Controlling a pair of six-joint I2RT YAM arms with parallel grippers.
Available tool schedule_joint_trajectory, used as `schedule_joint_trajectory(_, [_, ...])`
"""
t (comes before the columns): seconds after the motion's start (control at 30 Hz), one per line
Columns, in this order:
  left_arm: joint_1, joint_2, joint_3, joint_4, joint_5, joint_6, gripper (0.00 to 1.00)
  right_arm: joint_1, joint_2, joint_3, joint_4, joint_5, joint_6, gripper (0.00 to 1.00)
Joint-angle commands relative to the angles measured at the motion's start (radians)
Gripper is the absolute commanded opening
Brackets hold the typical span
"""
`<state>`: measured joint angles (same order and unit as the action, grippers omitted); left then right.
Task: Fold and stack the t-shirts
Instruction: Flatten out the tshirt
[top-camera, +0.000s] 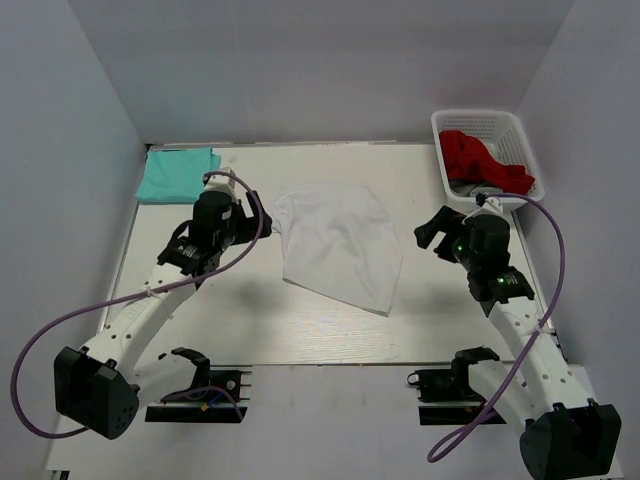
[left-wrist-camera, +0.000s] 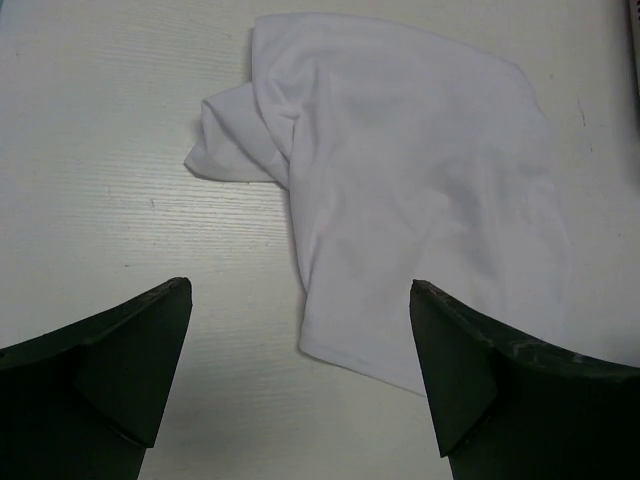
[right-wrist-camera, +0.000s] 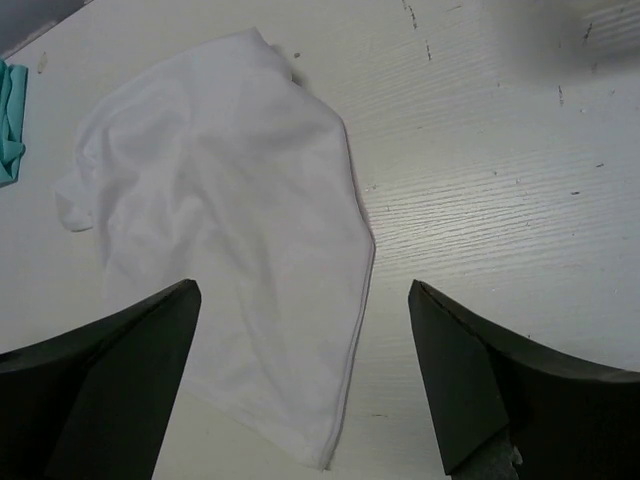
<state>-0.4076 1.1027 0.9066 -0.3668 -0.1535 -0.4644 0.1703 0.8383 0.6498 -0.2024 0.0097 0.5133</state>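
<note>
A pale, whitish table (top-camera: 330, 335) with fine wood grain lies under both claws. Plain grey-lavender walls close it in on three sides. The back wall (top-camera: 320, 70) stands well beyond the left claw (top-camera: 264, 224) and the right claw (top-camera: 431, 236). The left wall (top-camera: 60, 170) rises outward of the left claw, the right wall (top-camera: 590, 120) outward of the right one. Ahead of the right claw the tabletop bears small dark scuffs (right-wrist-camera: 428, 48). The light is soft and even; a faint shadow (top-camera: 245, 292) lies on the boards behind the left claw.
</note>
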Motion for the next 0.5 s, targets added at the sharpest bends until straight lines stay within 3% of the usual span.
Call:
schedule_joint_trajectory(0.0, [0.003, -0.049, -0.037, 0.023, 0.025, -0.008, 1.00, -0.002, 0.007, 0.054, -0.025, -0.030, -0.013, 0.90])
schedule_joint_trajectory(0.27, [-0.006, -0.027, -0.011, -0.061, 0.025, -0.017, 1.00, -0.002, 0.042, 0.050, -0.041, -0.014, -0.018, 0.90])
schedule_joint_trajectory(0.47, [-0.016, -0.015, -0.138, -0.023, 0.142, -0.039, 1.00, 0.003, 0.062, 0.050, -0.072, -0.072, -0.070, 0.90])
